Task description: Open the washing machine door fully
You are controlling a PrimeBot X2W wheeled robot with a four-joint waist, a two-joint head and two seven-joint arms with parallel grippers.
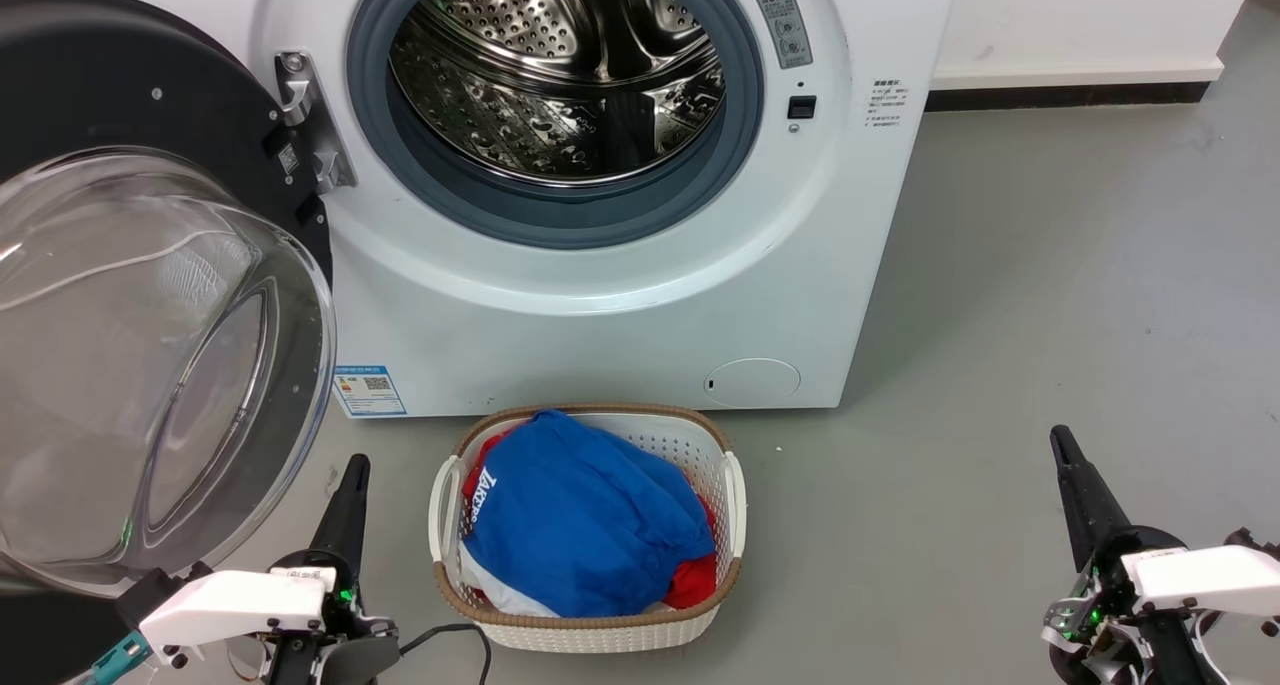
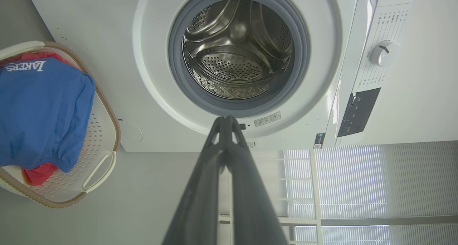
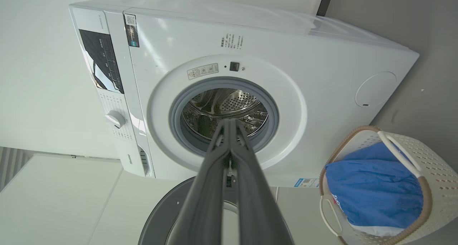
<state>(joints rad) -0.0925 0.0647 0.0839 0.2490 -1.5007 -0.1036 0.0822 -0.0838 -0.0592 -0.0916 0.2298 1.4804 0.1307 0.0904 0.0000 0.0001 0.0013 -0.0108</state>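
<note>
On my left wrist feed the left gripper (image 2: pixel 225 120) has its two dark fingers (image 2: pixel 200 187) pressed together at the tips, with only a thin slit lower down and nothing between them. They point toward the white front of the washing machine (image 1: pixel 600 295), just under the drum opening. The right gripper (image 3: pixel 229 121) looks the same on its own feed: tips closed against each other, holding nothing, and lined up with the open drum. From the head camera both grippers sit low in the frame above the grey floor (image 1: pixel 1000 315), the left one near the bottom rim of the washing machine door (image 1: pixel 150 295) and the right one well apart, off to the right. I can't tell whether the left finger touches the door. The door is swung out on its hinge (image 1: pixel 310 125) to the left of the machine, with its clear glass bowl bulging toward me and the black ring behind it. The steel drum (image 1: pixel 560 75) stands exposed, and I see nothing in it. The white woven basket (image 1: pixel 735 495) sits on the floor just in front of the machine, between the grippers. It holds a blue garment (image 1: pixel 580 525) on top of red cloth (image 1: pixel 695 580).
</note>
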